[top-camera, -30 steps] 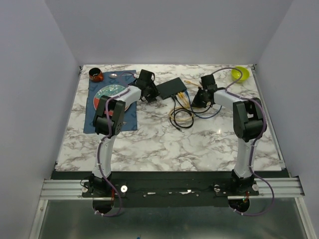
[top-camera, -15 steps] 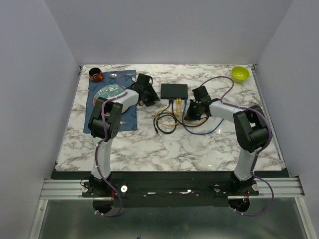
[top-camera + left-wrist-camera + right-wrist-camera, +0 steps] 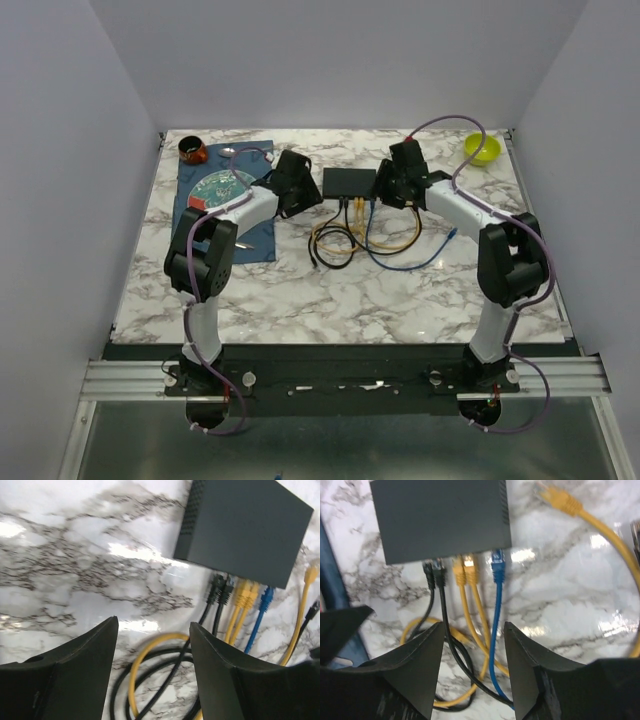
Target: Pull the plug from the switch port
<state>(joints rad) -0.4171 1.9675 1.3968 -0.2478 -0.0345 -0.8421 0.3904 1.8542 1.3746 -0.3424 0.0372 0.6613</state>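
You find the switch (image 3: 349, 181) at the far middle of the marbled surface (image 3: 330, 290), between both arms; overhead its sockets blur, though the wrist views show plugs (image 3: 465, 570) seated along its near edge; left gripper (image 3: 152, 630) and right gripper (image 3: 473, 630) gape empty; cables (image 3: 493, 630) run off-frame; plain pale walls (image 3: 330, 60) surround.

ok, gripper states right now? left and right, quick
Left gripper: open, holding nothing.
Right gripper: open, holding nothing.
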